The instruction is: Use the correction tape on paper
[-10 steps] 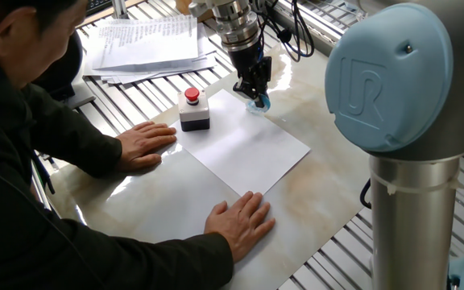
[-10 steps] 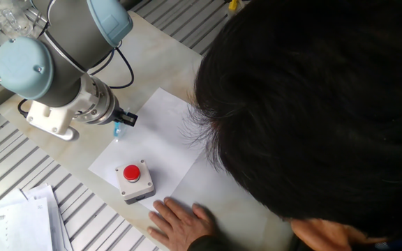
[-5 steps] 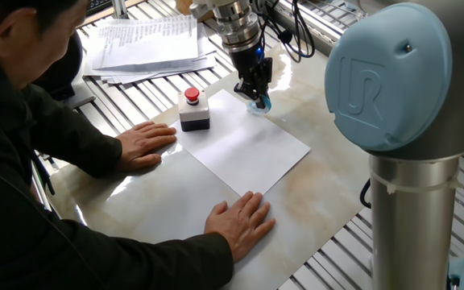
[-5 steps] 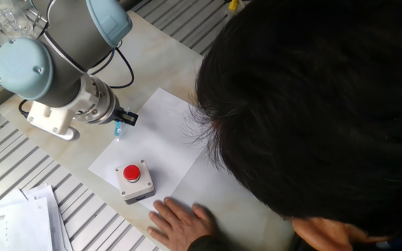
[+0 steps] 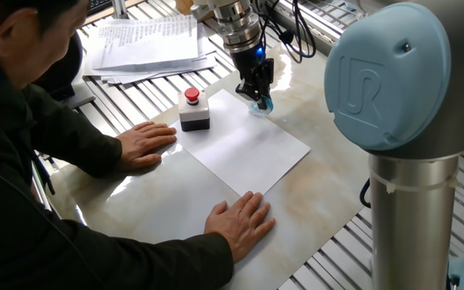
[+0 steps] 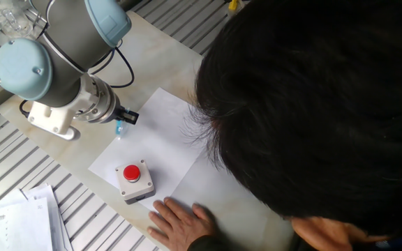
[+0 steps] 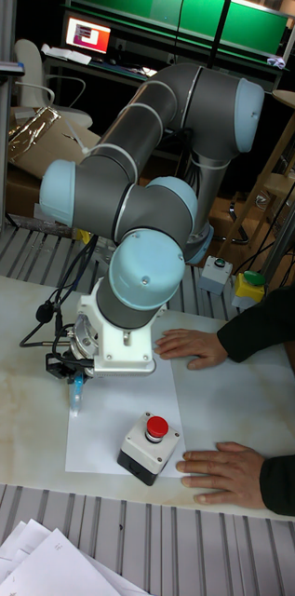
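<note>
The paper is a blank white sheet on the marble table, also seen as the paper and the paper. My gripper is shut on the correction tape, a small light-blue dispenser whose tip rests at the sheet's far edge. From the other side the gripper holds the correction tape over the sheet's edge. In the tall view the gripper grips the correction tape, which points down onto the paper's left edge.
A grey box with a red button stands on the sheet's corner. A person's hands press flat on the table at the paper's edge. Printed pages lie stacked at the back. The arm's large elbow joint fills the right foreground.
The gripper and correction tape have shifted very slightly along the paper's far edge; the hands and button box stayed put.
</note>
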`<move>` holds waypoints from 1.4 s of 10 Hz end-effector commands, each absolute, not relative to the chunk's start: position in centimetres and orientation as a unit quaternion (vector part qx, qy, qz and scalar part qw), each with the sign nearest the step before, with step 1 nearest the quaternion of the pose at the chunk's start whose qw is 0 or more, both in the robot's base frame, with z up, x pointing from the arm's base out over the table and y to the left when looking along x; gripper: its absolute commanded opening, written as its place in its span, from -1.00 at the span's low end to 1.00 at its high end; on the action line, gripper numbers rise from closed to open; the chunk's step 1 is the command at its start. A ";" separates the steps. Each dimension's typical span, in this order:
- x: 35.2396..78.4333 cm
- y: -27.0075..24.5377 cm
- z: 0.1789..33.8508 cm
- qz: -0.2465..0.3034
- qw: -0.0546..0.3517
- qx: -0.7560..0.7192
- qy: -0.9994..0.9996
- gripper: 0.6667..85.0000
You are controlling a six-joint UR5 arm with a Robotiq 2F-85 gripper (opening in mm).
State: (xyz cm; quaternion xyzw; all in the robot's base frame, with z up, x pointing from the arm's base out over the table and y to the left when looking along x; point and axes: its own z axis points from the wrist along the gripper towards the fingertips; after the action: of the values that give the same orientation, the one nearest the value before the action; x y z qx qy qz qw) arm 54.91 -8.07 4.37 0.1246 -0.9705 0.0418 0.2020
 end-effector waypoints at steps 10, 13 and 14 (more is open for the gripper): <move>56.4 -7.1 4.5 0.035 0.184 0.117 -0.975 -0.98; 56.2 -7.7 4.5 0.041 0.185 0.123 -0.974 -0.98; 56.2 -7.9 4.5 0.042 0.186 0.124 -0.974 -0.98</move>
State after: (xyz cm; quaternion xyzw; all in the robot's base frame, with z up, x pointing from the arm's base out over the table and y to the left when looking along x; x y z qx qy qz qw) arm 56.09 -7.80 4.48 0.1230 -0.9734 0.0448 0.1882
